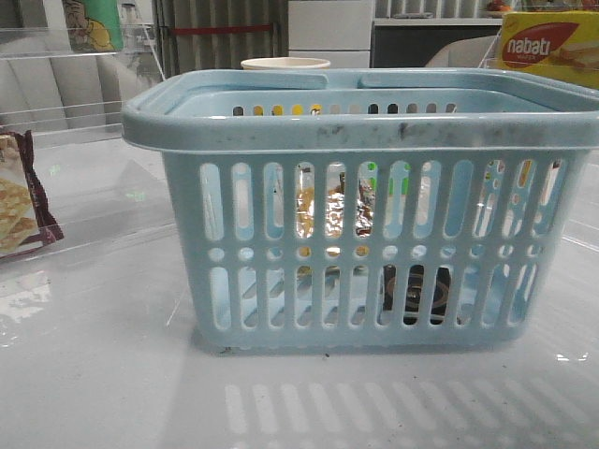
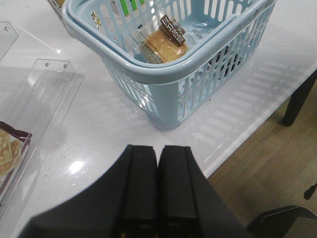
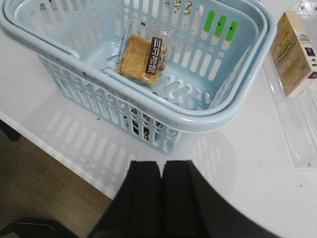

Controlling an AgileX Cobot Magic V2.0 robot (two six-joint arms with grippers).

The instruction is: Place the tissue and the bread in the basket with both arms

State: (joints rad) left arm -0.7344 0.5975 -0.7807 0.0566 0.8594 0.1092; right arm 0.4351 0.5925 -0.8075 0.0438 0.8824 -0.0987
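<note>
The light blue basket (image 1: 356,126) stands on the white table in the middle of the front view. The bread (image 1: 332,210), a clear bag of golden-brown pieces, lies inside it and shows through the slots. The tissue (image 1: 416,292), a small black packet, lies on the basket floor to the right of the bread. My left gripper (image 2: 157,148) is shut and empty, held back from the basket (image 2: 163,74), with the bread (image 2: 163,42) inside. My right gripper (image 3: 161,163) is shut and empty, back from the basket (image 3: 148,101) and bread (image 3: 143,59). Neither gripper shows in the front view.
A maroon-edged flatbread packet (image 1: 19,201) lies at the left, beside clear acrylic stands (image 2: 44,84). A yellow nabati box (image 1: 547,47) stands at the back right, and a pale cup (image 1: 285,64) stands behind the basket. The table's front edge (image 3: 49,148) lies near both grippers.
</note>
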